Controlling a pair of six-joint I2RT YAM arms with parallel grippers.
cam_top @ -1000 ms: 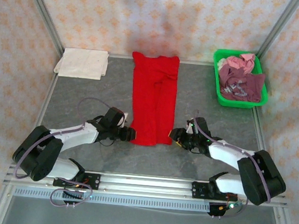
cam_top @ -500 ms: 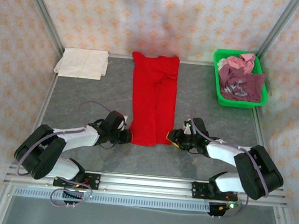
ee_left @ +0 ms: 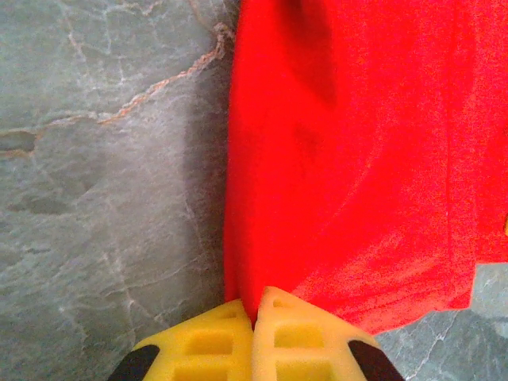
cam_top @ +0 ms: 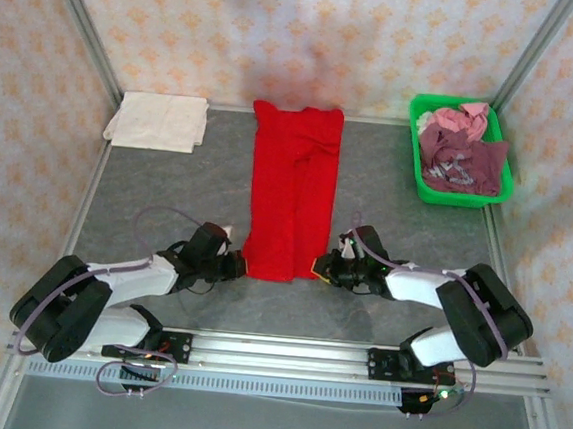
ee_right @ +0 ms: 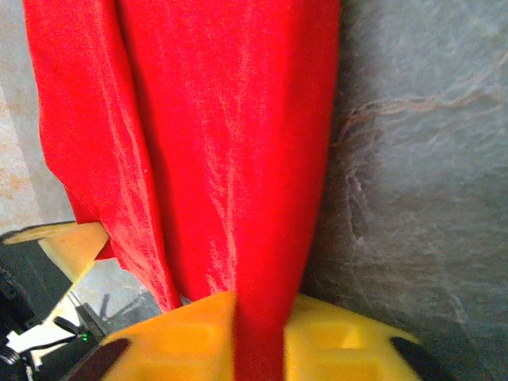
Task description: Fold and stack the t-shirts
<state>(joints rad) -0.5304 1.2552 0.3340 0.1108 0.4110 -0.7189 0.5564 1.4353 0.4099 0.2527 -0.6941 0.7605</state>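
Note:
A bright red t-shirt (cam_top: 291, 190), folded into a long strip, lies down the middle of the grey table. My left gripper (cam_top: 243, 266) is shut on its near left corner; in the left wrist view the red t-shirt (ee_left: 357, 159) runs up from between the yellow pads (ee_left: 210, 345). My right gripper (cam_top: 320, 270) is closing on the near right corner, where the red cloth (ee_right: 230, 143) passes between its yellow pads (ee_right: 333, 341). A folded cream-white t-shirt (cam_top: 157, 121) rests at the back left. Maroon and pink t-shirts (cam_top: 460, 149) are heaped in the basket.
The green plastic basket (cam_top: 418, 174) stands at the back right by the metal frame post. Patterned curtain walls close in the table on three sides. The aluminium rail (cam_top: 274, 354) with both arm bases runs along the near edge.
The right gripper has moved slightly inward, the left has closed and the right is closing on the red shirt's near corners, whose hem is drawn a little narrower.

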